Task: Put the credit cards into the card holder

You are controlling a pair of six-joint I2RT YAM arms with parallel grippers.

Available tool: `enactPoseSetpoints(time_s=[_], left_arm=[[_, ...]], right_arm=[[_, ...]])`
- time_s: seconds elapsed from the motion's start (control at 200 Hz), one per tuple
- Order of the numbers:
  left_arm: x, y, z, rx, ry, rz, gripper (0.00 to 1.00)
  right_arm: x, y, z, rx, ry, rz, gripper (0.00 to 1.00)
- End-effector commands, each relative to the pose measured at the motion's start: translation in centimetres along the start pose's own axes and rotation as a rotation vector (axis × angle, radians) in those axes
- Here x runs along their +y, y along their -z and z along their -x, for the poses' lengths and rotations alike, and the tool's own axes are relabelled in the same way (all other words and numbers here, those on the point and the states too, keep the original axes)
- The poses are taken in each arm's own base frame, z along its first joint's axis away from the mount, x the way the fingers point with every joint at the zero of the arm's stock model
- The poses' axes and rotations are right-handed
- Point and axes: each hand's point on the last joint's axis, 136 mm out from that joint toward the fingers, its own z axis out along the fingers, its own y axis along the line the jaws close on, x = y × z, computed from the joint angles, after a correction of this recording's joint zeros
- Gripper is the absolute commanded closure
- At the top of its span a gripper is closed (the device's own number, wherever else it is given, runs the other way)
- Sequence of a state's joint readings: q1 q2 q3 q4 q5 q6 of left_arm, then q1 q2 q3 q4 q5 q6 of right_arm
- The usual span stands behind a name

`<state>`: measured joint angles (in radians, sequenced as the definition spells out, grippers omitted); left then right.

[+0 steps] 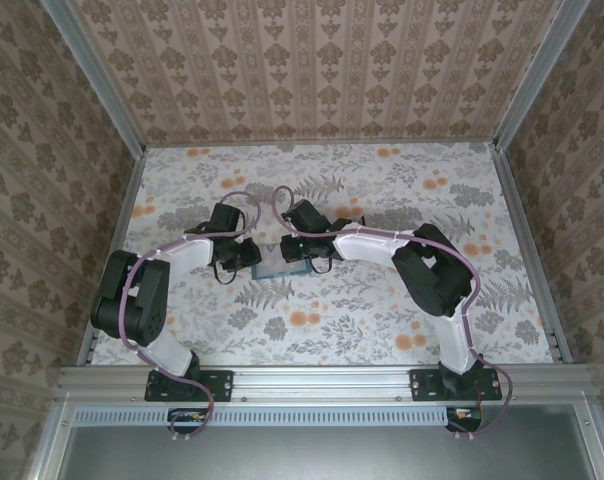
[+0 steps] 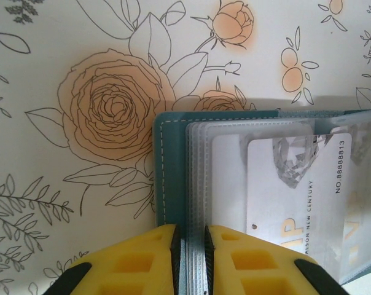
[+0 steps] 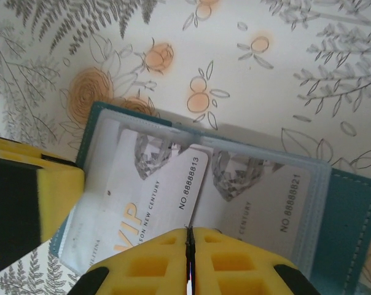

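Note:
The teal card holder (image 1: 282, 264) lies open on the flowered table between both grippers. My left gripper (image 2: 190, 230) is shut on the edge of its clear sleeves, beside the teal cover (image 2: 172, 172). A pale VIP credit card (image 2: 296, 190) sits tilted, part way into a sleeve of the left panel. My right gripper (image 3: 189, 230) is shut, its fingertips right at that credit card's (image 3: 155, 196) lower edge; whether it pinches the card I cannot tell. A second pale credit card (image 3: 265, 196) lies inside the right panel's sleeve.
The table cover (image 1: 382, 320) carries a leaf and orange flower print. Patterned walls (image 1: 42, 150) with metal rails close in the table on three sides. A yellow finger of the left gripper (image 3: 50, 190) is at the holder's left edge in the right wrist view.

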<state>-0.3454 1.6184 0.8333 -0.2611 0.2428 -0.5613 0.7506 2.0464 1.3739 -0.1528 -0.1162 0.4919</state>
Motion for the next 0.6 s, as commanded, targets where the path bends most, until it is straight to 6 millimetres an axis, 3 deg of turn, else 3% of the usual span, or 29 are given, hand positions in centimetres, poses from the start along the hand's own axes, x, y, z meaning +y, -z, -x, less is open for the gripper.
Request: enactPoseSetpoints(time_s=[0.0, 0.595], left_arm=[[1.4, -0.1, -1.2, 0.032, 0.023, 0.046, 0.8], [1.2, -0.1, -1.1, 0.024, 0.029, 0.034, 0.74]], right_arm=[[0.6, -0.9, -0.8, 0.06, 0.012, 0.029, 0.88], [3.6, -2.9, -1.7, 0.109, 0.019, 0.102, 0.87]])
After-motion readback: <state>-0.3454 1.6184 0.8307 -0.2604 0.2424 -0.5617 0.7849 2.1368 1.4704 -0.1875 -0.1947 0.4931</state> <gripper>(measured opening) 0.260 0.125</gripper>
